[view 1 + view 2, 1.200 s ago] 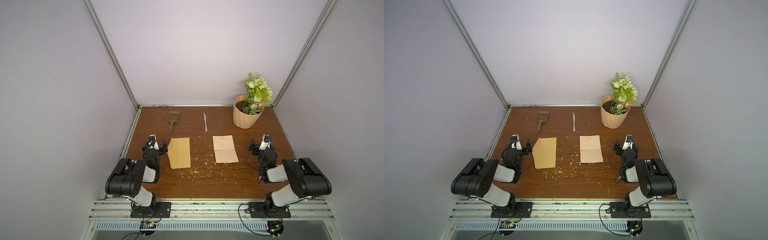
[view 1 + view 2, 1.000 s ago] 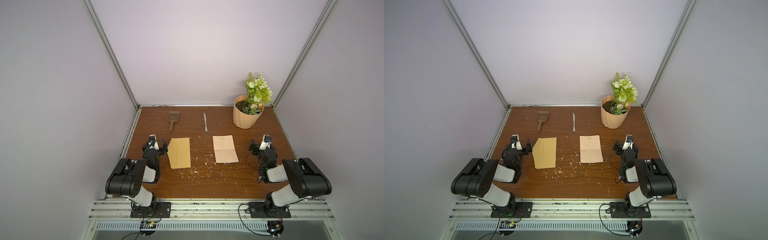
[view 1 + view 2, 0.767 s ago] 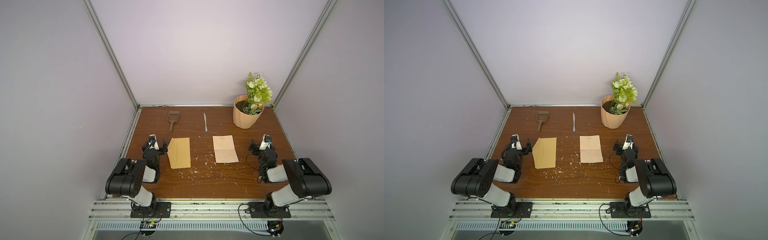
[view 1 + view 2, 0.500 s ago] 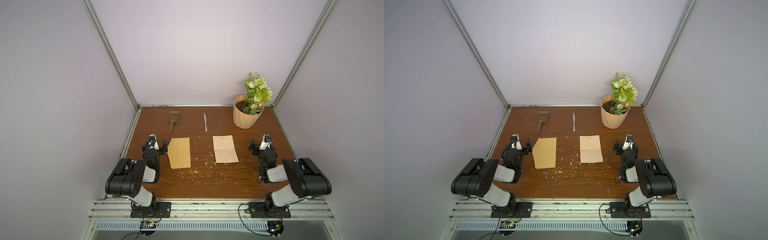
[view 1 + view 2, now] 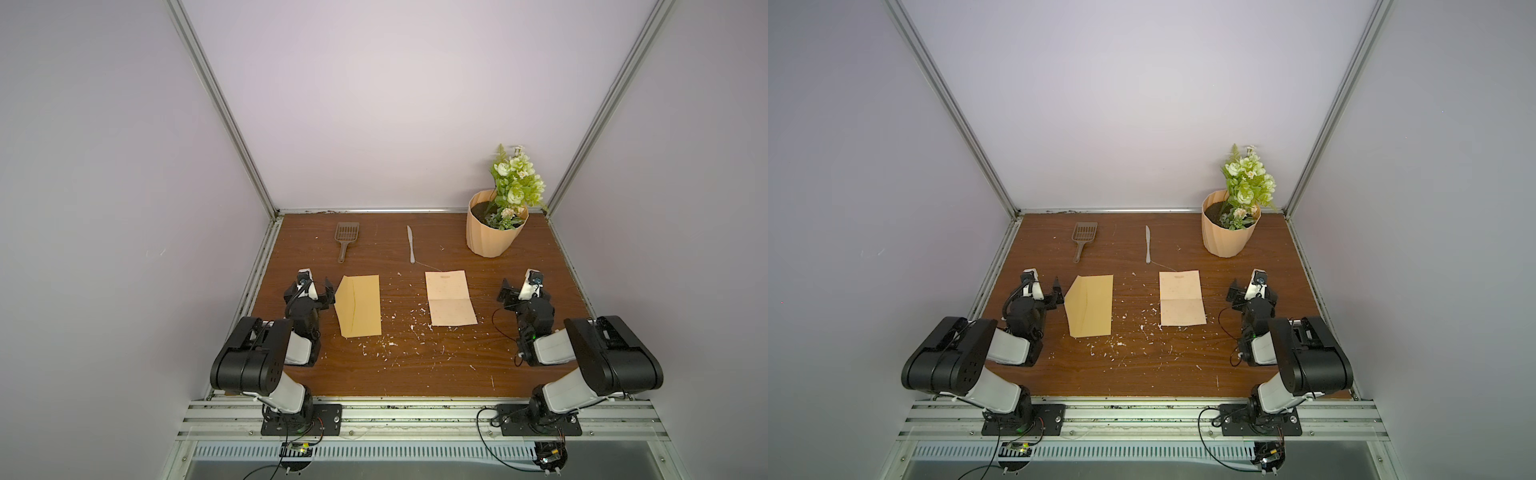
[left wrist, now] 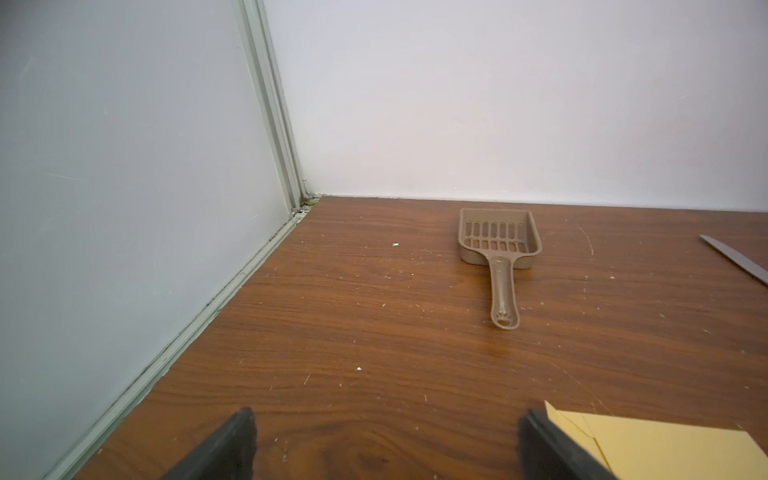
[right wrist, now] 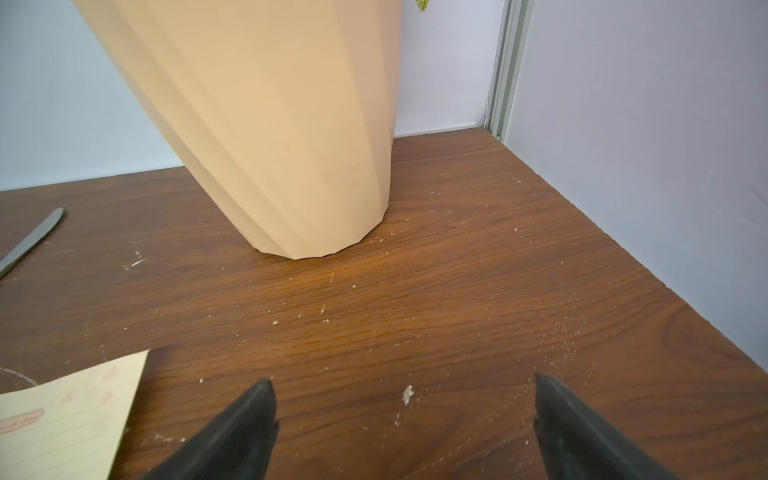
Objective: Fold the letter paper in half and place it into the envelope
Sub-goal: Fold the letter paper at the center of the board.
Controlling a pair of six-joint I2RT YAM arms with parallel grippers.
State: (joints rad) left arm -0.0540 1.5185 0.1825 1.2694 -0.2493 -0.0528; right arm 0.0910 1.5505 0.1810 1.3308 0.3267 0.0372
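The mustard-tan envelope (image 5: 360,305) (image 5: 1090,305) lies flat on the left half of the wooden table, its pointed flap towards my left gripper (image 5: 312,291) (image 5: 1043,293). That gripper rests low just left of the flap, open and empty; in the left wrist view (image 6: 386,419) only an envelope corner (image 6: 648,444) shows beside one finger. The pale letter paper (image 5: 451,303) (image 5: 1182,303) lies unfolded, with a crease across its middle, on the right half. My right gripper (image 5: 523,293) (image 5: 1250,293) (image 7: 403,384) sits open and empty to its right, with the paper's corner (image 7: 70,415) off to the side.
A brown slotted scoop (image 5: 346,237) (image 6: 498,253) and a grey knife (image 5: 410,243) lie at the back. A peach flower pot (image 5: 492,237) (image 7: 282,124) stands at the back right, close ahead of my right gripper. White crumbs dot the table (image 5: 415,365). Walls enclose three sides.
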